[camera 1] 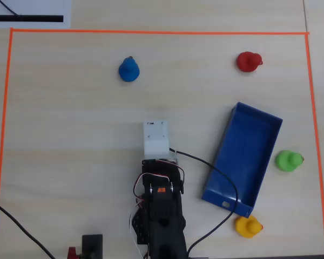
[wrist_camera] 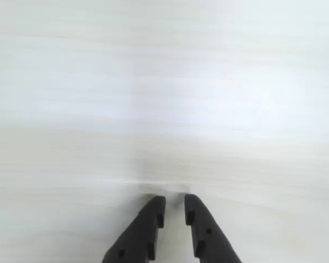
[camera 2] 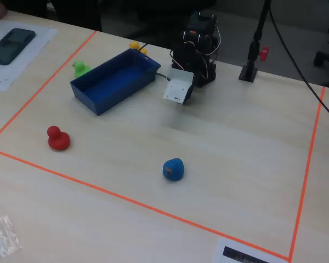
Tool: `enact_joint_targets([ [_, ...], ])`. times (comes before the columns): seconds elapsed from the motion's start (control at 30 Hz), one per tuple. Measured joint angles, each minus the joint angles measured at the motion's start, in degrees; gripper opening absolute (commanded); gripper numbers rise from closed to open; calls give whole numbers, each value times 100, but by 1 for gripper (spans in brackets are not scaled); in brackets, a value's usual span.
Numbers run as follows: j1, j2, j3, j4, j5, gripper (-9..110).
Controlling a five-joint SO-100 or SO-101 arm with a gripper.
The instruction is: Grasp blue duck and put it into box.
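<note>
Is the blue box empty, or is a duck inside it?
Empty. The box shows only its bare blue floor in the overhead view; the blue duck sits apart on the table.

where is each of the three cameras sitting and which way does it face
Overhead view: sits above the table, looks straight down; the arm enters from the bottom edge, with the blue duck beyond it and the box to its right.
Wrist view: rides on the arm, looks down at bare table; only the gripper fingertips show, a narrow gap between them.
Fixed view: stands across the table, facing the arm from the front.
Shared: overhead and fixed views both show blue duck, box and red duck.
</note>
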Motion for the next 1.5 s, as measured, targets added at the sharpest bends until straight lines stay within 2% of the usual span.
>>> enact_joint_targets([
  [0.53, 0, 0, 0, 0, 0, 2],
  [0.87, 0, 0, 0, 0, 0, 10],
  [1.5, 0, 0, 0, 0, 0, 9],
])
